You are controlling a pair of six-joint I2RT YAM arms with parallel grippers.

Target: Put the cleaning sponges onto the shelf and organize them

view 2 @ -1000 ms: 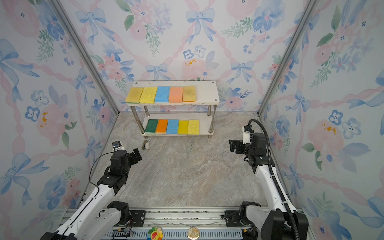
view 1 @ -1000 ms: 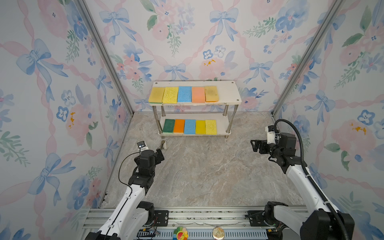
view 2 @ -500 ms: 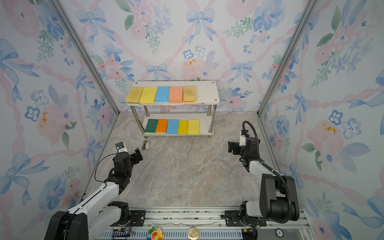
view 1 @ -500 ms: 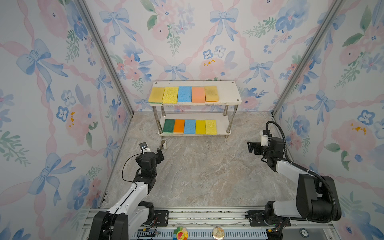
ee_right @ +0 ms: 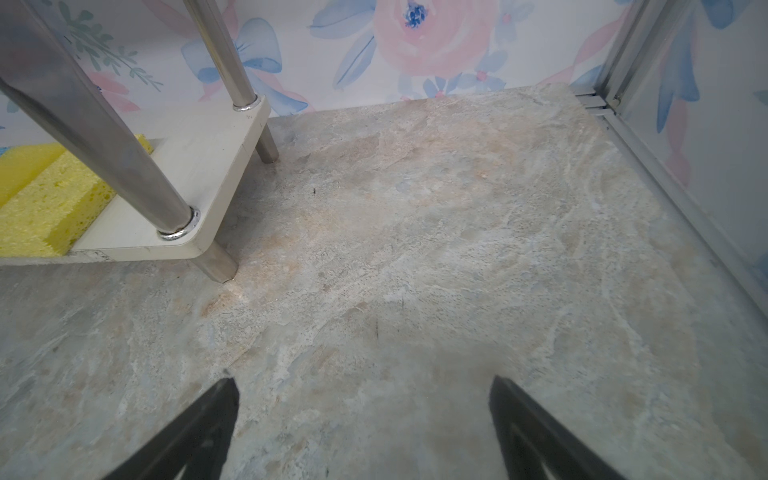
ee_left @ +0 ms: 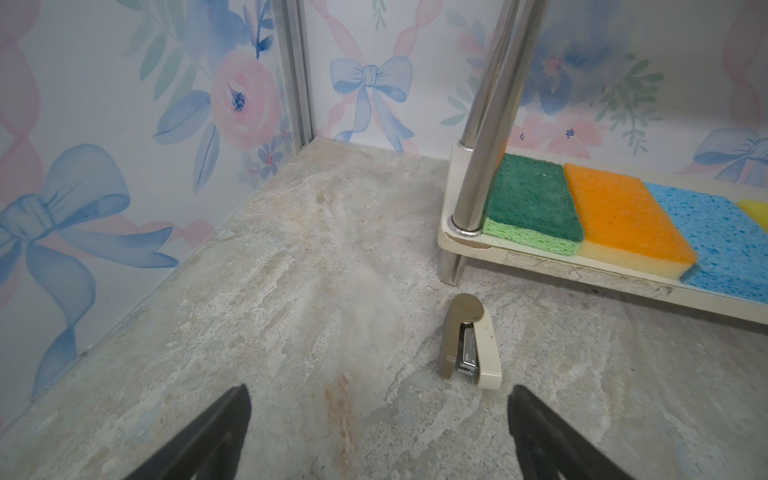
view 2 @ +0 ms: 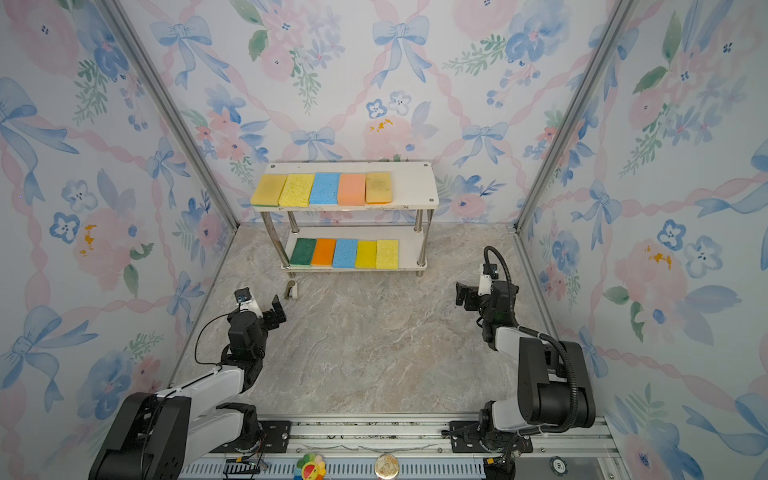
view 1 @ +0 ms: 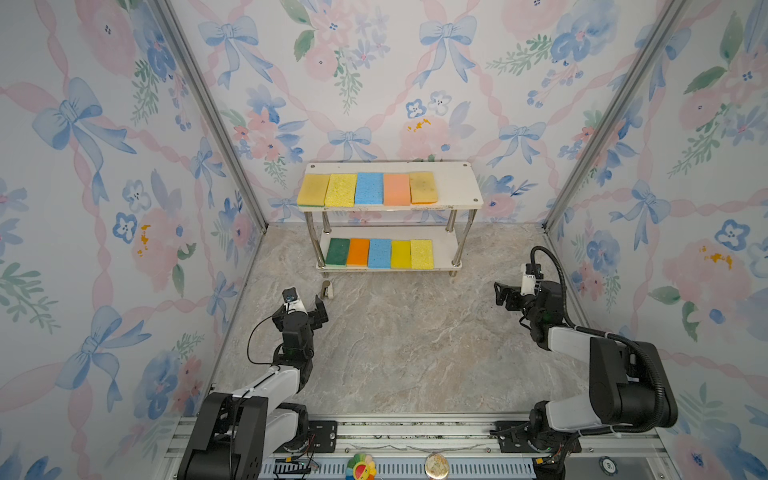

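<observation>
Both arms have folded back toward the near rail since a second ago; our left claw and right claw gape wide, empty, because, we judge, the cleaning sponges already line the far shelf, five per board.

The marbled tabletop carries the shelf, standing at the far middle by the wall, and a small beige stapler lying just near of the shelf's left front leg. On the top board the upper row of sponges lies edge to edge toward the left end: yellow, yellow, blue, peach, dull yellow. On the bottom board the lower row runs green, orange, blue, yellow, yellow
</observation>
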